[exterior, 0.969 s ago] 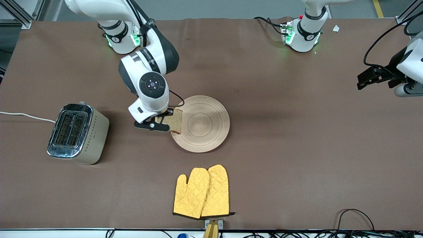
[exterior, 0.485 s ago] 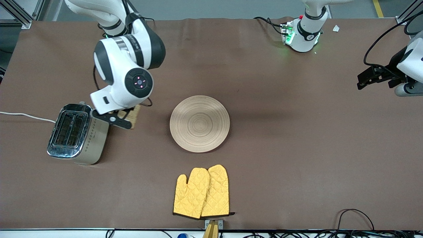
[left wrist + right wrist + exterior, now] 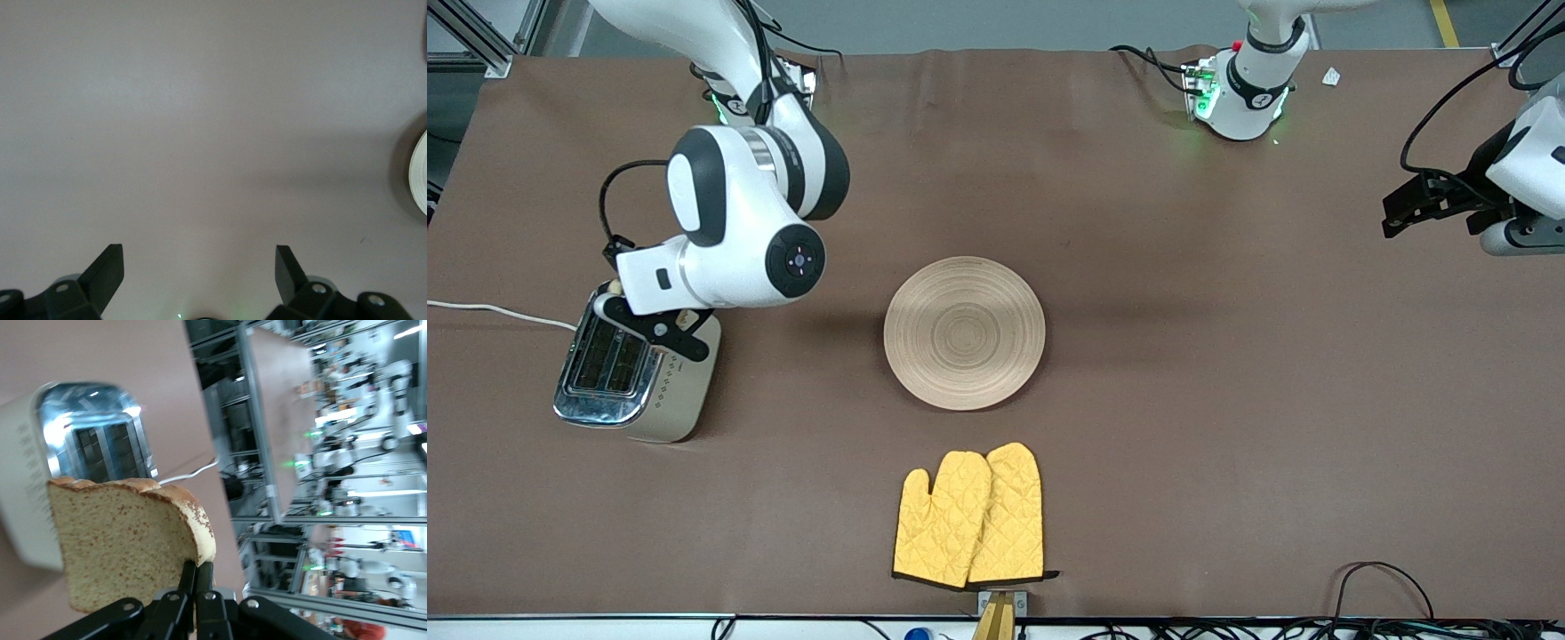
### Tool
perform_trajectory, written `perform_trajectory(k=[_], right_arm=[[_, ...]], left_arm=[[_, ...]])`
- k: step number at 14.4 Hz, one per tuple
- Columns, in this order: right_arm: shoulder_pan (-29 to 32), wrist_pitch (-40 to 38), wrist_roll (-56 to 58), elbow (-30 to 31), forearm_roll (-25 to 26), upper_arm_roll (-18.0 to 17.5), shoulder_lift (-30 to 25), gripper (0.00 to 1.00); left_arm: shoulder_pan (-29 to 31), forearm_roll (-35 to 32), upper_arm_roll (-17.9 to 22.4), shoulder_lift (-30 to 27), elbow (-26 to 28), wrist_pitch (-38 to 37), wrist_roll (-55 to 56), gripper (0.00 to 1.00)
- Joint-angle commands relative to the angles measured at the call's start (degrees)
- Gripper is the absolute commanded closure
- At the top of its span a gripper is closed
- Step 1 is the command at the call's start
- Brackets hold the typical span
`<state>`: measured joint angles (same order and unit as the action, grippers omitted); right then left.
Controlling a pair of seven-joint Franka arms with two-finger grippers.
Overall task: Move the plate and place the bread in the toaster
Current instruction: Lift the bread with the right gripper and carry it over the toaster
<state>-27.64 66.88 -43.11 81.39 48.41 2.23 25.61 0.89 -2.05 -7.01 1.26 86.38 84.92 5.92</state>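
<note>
My right gripper (image 3: 654, 324) hangs over the beige toaster (image 3: 667, 404) at the right arm's end of the table. It is shut on the bread (image 3: 123, 543), a brown speckled slice held upright by one edge between the gripper (image 3: 197, 572) fingers. In the right wrist view the toaster's chrome top and slots (image 3: 100, 443) lie under the slice. The hand hides the bread in the front view. The light-wood plate (image 3: 964, 332) lies bare at the table's middle. My left gripper (image 3: 1405, 209) waits open and empty (image 3: 200, 267) at the left arm's end.
A pair of yellow oven mitts (image 3: 969, 516) lies nearer to the front camera than the plate. The toaster's white cord (image 3: 489, 309) runs off the table's end. The plate's rim (image 3: 420, 175) shows at the edge of the left wrist view.
My right gripper has carried the bread from the plate's edge, across the table, to over the toaster. The plate is now bare. The left arm has barely shifted.
</note>
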Motion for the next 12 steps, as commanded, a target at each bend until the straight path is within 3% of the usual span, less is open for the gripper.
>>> perform_trajectory(k=[1, 12], right_arm=[[2.59, 0.0, -0.13, 2.01, 4.67, -0.3, 0.76, 1.0], [6.28, 5.09, 2.06, 6.41, 8.37, -0.39, 3.22, 1.0]], left_arm=[[0.08, -0.23, -0.02, -0.46, -0.52, -1.16, -0.04, 0.0], [0.08, -0.32, 0.06, -0.73, -0.6, -2.22, -0.04, 0.0]])
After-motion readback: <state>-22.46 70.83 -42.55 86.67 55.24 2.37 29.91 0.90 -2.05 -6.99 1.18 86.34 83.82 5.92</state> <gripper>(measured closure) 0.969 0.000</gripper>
